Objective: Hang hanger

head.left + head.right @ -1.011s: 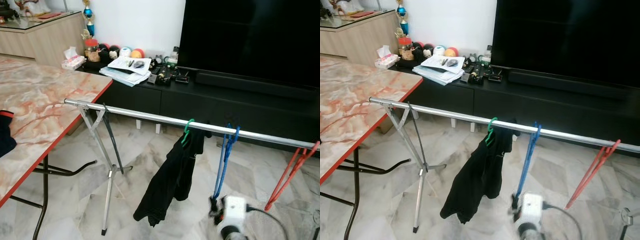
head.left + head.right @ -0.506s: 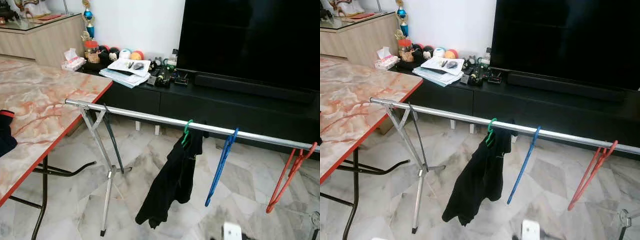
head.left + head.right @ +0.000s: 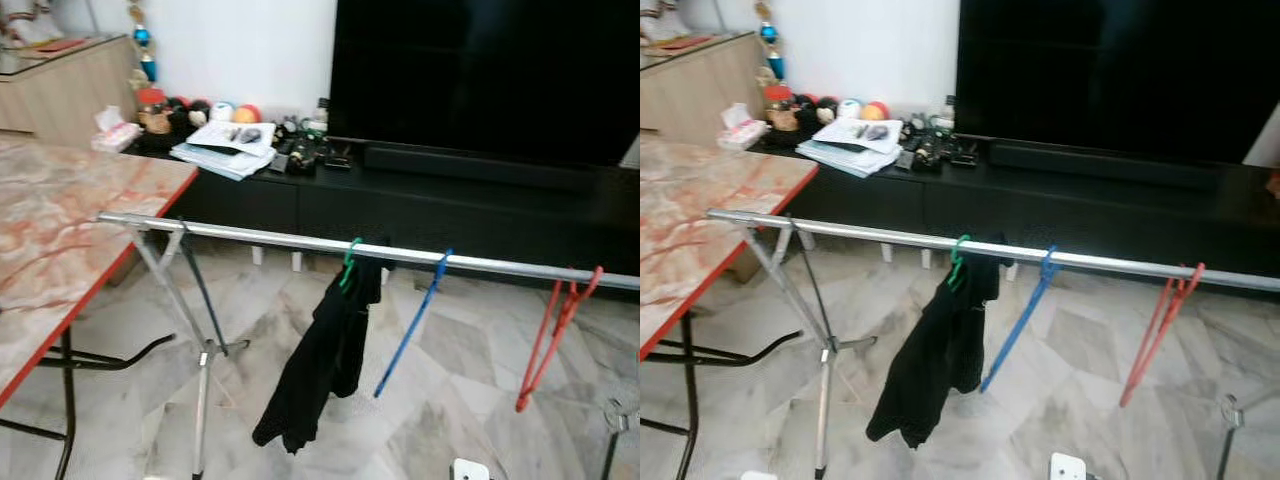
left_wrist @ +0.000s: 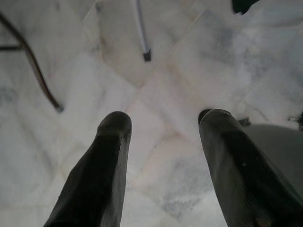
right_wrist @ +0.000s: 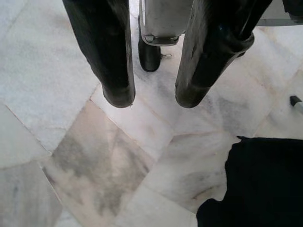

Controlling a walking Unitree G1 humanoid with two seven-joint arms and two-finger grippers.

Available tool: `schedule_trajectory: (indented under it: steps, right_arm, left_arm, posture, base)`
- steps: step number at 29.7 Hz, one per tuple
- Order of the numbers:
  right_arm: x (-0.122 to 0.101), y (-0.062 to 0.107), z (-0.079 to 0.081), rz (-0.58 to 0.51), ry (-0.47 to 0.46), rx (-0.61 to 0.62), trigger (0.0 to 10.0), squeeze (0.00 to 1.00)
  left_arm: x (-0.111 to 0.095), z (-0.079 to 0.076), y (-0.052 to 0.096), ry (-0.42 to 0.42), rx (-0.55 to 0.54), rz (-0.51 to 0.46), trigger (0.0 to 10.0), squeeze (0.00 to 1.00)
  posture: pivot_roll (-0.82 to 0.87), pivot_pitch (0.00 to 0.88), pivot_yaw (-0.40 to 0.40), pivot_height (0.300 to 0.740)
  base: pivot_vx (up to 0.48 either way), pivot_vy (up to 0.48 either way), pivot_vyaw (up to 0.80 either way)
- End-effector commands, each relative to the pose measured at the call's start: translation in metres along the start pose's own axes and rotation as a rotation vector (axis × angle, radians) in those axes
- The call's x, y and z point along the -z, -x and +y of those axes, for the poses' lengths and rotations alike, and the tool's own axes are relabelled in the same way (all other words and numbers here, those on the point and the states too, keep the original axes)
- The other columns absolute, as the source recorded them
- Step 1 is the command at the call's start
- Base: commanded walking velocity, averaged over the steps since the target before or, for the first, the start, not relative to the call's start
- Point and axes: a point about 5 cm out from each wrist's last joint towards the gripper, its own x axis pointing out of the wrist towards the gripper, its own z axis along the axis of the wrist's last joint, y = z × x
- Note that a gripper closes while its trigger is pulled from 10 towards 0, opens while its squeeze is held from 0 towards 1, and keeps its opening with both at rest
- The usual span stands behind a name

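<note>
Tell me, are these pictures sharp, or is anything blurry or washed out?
Both eye views look slightly soft, the papers on the TV cabinet smeared, though the rail and blue hanger read clearly. The left wrist view is hazy and pale, its marble floor washed out. The right wrist view is crisper, floor veins and the black garment distinct.

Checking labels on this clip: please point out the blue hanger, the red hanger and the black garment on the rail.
blue hanger (image 3: 410, 330), left eye view, mid shaft.
red hanger (image 3: 545, 340), left eye view, middle of its arms.
black garment (image 3: 320, 365), left eye view, middle of the cloth.
</note>
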Motion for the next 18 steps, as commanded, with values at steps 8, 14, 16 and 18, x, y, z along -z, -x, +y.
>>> schedule_trajectory:
  steps: [8, 14, 16, 18]
  right_arm:
    - [-0.0032, -0.0011, 0.006, 0.002, 0.027, -0.022, 10.0, 0.0]
    - [-0.0017, -0.0007, 0.0073, 0.001, 0.038, -0.028, 10.0, 0.0]
    - [-0.0011, -0.0006, 0.0072, 0.002, 0.037, -0.027, 10.0, 0.0]
    - [-0.0006, -0.0005, 0.0069, 0.004, 0.039, -0.026, 10.0, 0.0]
  left_arm:
    - [0.01, 0.0, 0.0018, 0.005, -0.001, 0.048, 10.0, 0.0]
    - [0.0121, -0.0008, 0.0025, 0.013, 0.005, 0.051, 10.0, 0.0]
    - [0.0125, -0.0018, 0.0026, 0.018, 0.008, 0.05, 10.0, 0.0]
    - [0.0126, -0.0029, 0.0027, 0.023, 0.012, 0.05, 10.0, 0.0]
  posture:
    - [0.17, 0.0, -0.028, 0.74]
    - [0.17, 0.0, -0.026, 0.74]
    - [0.17, 0.0, -0.026, 0.74]
    - [0.17, 0.0, -0.027, 0.74]
  base:
    - [0.0, 0.0, -0.56]
    - [0.0, 0.0, -0.09]
    - [0.0, 0.0, 0.0]
    - [0.0, 0.0, 0.0]
